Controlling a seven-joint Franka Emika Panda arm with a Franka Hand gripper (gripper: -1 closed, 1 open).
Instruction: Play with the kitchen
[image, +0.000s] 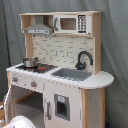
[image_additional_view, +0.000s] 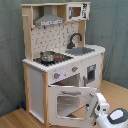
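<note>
The kitchen (image: 60, 75) (image_additional_view: 60, 55) is a tall white and light-wood toy with a grey hood (image: 39, 28), a microwave (image: 72, 23), a black faucet (image: 83, 59) and a sink (image: 72, 74). A small pot (image_additional_view: 48, 56) stands on the stovetop. The windowed oven door (image_additional_view: 67, 102) hangs open, tilted outward, in the second exterior view. My gripper (image_additional_view: 93, 107) sits right at the door's right edge, with the white arm (image_additional_view: 114, 117) behind it. In the first exterior view only a white part of the arm (image: 20, 123) shows at the bottom left.
A grey curtain (image: 115, 50) hangs behind the kitchen. The floor (image_additional_view: 15, 120) is light wood. A second lower door with a small window (image: 61, 106) is shut. Knobs (image: 33, 84) line the stove front.
</note>
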